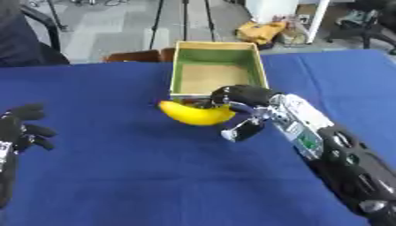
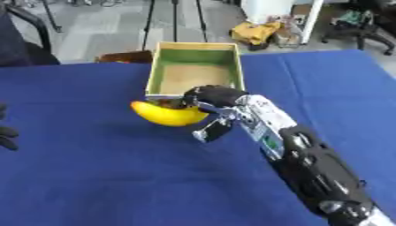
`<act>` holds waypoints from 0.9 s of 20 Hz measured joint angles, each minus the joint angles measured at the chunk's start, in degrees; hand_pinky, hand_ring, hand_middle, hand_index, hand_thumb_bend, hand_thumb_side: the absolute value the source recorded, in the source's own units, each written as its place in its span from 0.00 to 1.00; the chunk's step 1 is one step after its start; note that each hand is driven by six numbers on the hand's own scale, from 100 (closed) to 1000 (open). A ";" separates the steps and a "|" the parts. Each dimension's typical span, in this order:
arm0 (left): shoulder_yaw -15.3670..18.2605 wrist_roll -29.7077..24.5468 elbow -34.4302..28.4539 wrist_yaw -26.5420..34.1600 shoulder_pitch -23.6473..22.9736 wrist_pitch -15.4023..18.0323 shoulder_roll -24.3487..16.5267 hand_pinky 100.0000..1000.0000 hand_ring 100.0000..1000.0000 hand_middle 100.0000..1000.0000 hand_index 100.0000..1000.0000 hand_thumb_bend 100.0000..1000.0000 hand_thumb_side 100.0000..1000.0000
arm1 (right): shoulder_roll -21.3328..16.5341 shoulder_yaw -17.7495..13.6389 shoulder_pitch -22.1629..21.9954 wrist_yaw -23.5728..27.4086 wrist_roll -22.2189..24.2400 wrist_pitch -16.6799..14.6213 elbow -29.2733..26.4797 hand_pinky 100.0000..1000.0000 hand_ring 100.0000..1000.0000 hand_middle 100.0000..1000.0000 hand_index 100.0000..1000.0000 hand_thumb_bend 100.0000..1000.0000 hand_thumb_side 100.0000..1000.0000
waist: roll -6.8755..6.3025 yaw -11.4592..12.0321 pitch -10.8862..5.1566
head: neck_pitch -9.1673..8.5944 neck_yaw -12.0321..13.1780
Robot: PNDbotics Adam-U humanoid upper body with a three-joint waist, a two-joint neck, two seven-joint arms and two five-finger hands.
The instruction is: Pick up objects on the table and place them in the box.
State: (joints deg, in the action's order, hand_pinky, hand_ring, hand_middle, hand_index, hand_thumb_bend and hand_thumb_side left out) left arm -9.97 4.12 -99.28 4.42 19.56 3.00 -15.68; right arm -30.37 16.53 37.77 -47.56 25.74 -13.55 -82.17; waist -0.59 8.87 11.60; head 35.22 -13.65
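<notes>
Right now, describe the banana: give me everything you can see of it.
The banana is plain yellow, smooth-skinned and curved, with a darker tip at its left end. It is held crosswise, just in front of the near wall of the box, over the blue table cloth. Its right end is covered by the right hand, whose fingers curl over it from above. It is slightly lifted off the cloth. Nothing else touches it.
</notes>
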 measured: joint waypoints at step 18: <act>-0.08 -0.38 -0.08 0.00 0.82 -0.34 -0.01 0.39 0.49 0.74 0.63 0.61 0.79 | -10.10 -3.79 0.11 0.72 -4.90 2.46 1.47 0.64 0.88 0.73 0.40 0.00 0.15 | 0.44 5.32 1.24 | -1.68 -1.69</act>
State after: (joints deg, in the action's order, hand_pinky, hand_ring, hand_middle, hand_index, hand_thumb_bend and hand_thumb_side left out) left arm -10.05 3.74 -99.36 4.42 20.38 2.66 -15.68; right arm -40.47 12.74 37.88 -46.84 20.84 -11.08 -80.71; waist -0.15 14.19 12.83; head 33.54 -15.34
